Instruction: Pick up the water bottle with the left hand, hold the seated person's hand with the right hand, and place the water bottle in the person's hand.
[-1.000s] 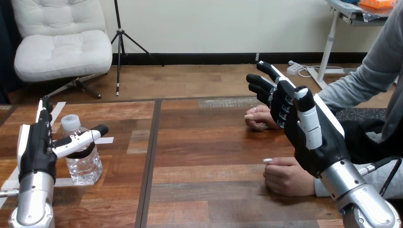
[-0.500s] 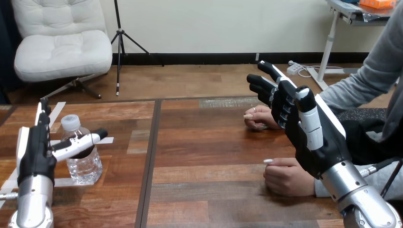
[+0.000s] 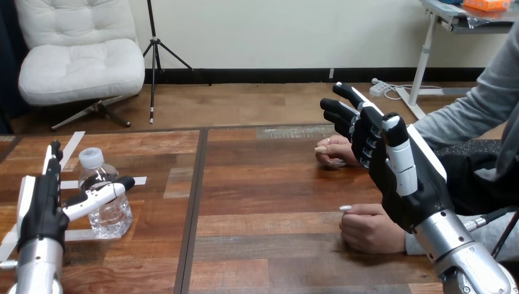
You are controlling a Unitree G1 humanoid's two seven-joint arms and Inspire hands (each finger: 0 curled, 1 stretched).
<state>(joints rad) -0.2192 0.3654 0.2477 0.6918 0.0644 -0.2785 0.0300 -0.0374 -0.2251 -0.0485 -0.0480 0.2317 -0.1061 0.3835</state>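
Note:
A clear water bottle (image 3: pixel 105 197) with a white cap stands upright on the table at the left. My left hand (image 3: pixel 43 211) is beside it, open, its fingers straight along the bottle's left side and its thumb reaching across the front of the bottle. My right hand (image 3: pixel 392 160) hangs above the table at the right, open, fingers pointing away. The person's far hand (image 3: pixel 333 151) rests on the table just beyond it. The person's near hand (image 3: pixel 367 226) lies curled on the table below my right palm. Neither touches my hand.
The wooden table (image 3: pixel 269 196) has a dark seam down its middle. White tape strips (image 3: pixel 73 144) lie on the table near the bottle. The person's grey sleeve (image 3: pixel 471 110) comes in from the right edge.
My left hand has dropped lower and slightly left, with its thumb now lower across the bottle. My right hand has barely moved. The bottle and the person's hands have stayed put.

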